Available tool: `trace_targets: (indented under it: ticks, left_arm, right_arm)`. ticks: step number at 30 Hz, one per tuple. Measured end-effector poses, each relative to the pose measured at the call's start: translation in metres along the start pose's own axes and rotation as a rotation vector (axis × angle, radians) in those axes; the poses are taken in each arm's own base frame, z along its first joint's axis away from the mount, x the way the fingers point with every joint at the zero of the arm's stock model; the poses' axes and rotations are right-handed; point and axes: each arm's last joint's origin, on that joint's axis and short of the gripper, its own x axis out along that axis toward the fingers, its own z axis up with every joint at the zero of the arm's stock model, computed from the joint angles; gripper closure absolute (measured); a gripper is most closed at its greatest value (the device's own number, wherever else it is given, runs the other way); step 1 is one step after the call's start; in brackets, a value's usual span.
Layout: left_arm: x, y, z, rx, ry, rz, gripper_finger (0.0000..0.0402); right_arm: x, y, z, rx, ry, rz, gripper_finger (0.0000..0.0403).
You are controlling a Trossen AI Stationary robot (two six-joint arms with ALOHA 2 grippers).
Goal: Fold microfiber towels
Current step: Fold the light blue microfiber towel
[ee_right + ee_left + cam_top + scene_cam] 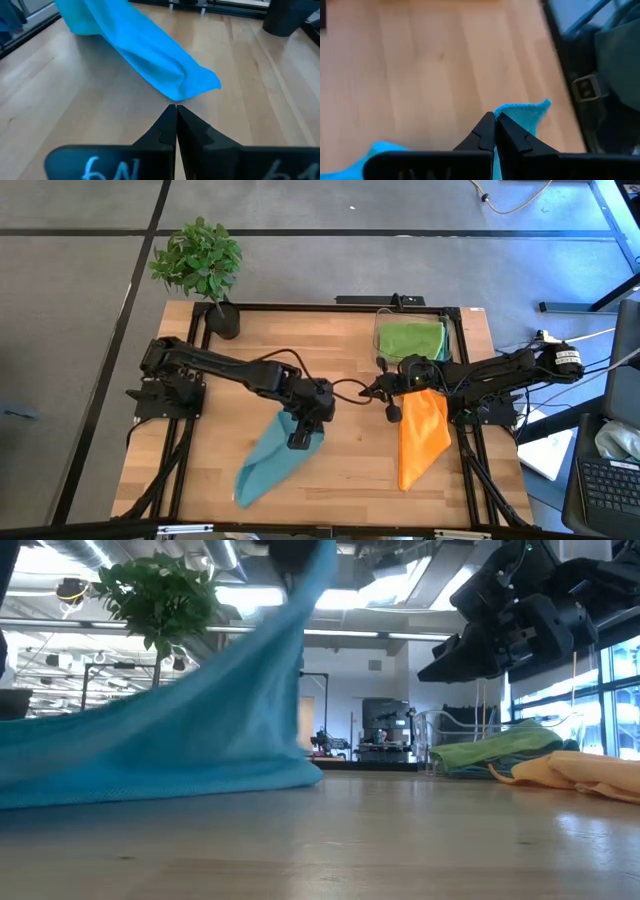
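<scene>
Teal towel [170,740] drapes from the left gripper [300,438], jaws pinching its corner, tail trailing on the tabletop [350,470]. Right gripper [392,412] hangs pressed shut beside the orange towel [420,435]. A thin pinch could slip.

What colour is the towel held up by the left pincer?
Teal towel, clamped in the left pincer; the high view shows it best.

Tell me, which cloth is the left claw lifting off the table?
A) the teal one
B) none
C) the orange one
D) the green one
A: the left claw is shut on a corner of the teal cloth, whose other end trails on the table; the orange cloth lies flat.
</scene>
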Motion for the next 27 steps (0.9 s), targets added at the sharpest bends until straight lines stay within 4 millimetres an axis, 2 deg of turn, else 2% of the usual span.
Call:
trace_targets:
  ticks: [9, 12, 21, 27]
  left_arm:
    - [-0.019, -0.02, 0.02, 0.063, -0.091, -0.029, 0.0401]
    - [-0.018, -0.028, 0.02, 0.073, -0.097, -0.044, 0.0401]
    - [-0.015, -0.05, 0.019, 0.119, -0.111, -0.01, 0.0401]
    - [-0.01, -0.061, 0.019, 0.144, -0.125, -0.015, 0.0401]
  right_arm:
    - [0.004, 0.001, 0.002, -0.012, -0.04, 0.02, 0.0375]
    - [0.011, 0.006, 0.001, -0.039, -0.06, 0.039, 0.0345]
    - [0.037, 0.016, 0.005, -0.067, -0.022, 0.101, 0.022]
    - [0.045, 0.027, 0.01, -0.041, -0.022, 0.145, 0.0195]
